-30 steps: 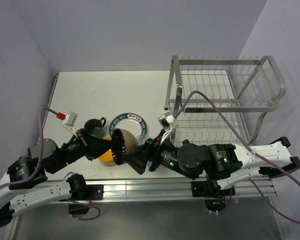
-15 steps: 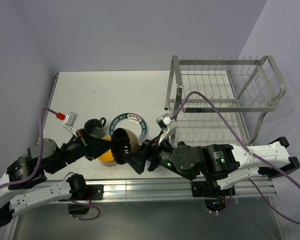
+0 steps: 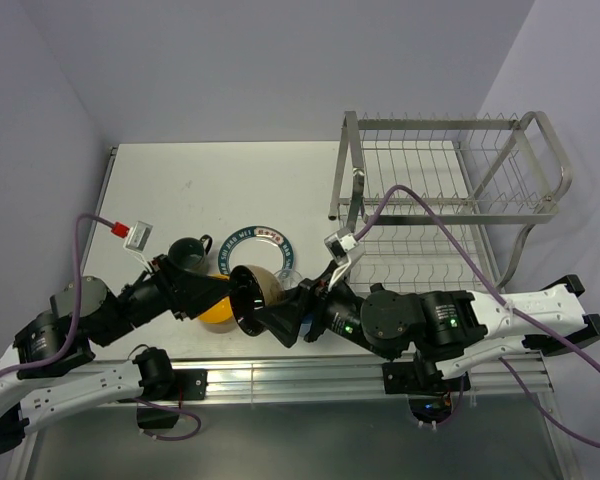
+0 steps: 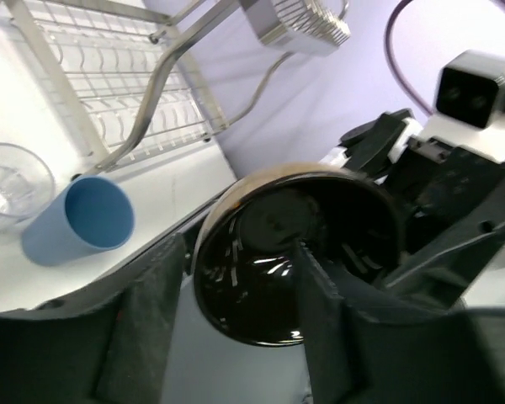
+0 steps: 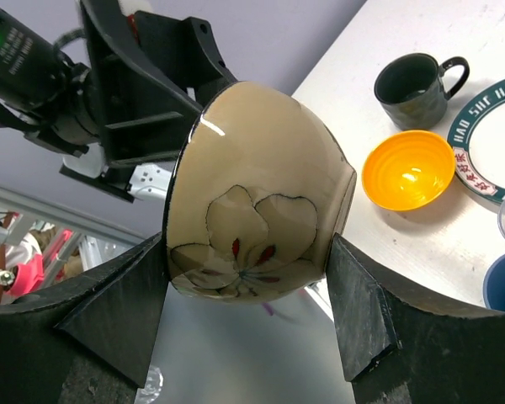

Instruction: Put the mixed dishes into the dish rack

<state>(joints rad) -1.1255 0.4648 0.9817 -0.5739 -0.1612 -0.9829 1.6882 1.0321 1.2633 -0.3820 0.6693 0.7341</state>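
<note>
**Left arm.** The left arm reaches in from the near left corner, high over the table (image 3: 210, 180), with its wrist pointing right. The left gripper (image 3: 220, 293) stands spread. One finger is outside the beige bowl (image 3: 255, 290) and the other is in front of its dark inside. The rim passes between them and is not pinched. The small orange bowl (image 3: 215, 312) sits upright directly under this claw. The dark mug (image 3: 187, 252) is just beyond it and the white plate (image 3: 257, 240) lies flat, beyond and to its right.

**Task item.** The beige bowl hangs on its side between the two claws, off the table and above its near edge. Its axis runs roughly level from claw to claw. The mouth faces the left gripper and the flower-painted outer wall (image 5: 252, 194) faces the right wrist.

**Right arm.** The right arm comes in from the near right, folded at the elbow, with its wrist pointing left. The right gripper (image 5: 246, 252) is pressed wide against the bowl, one finger on each opposite side of the wall.

**Clearances.** The clear glass (image 4: 8, 181) and the light blue tumbler (image 4: 80, 219), which stands upright, are just beyond the right claw. The dish rack (image 3: 440, 180) stands farther beyond and to that claw's right, and both its tiers face the arms. Bare table lies beyond the left claw towards the far edge.
</note>
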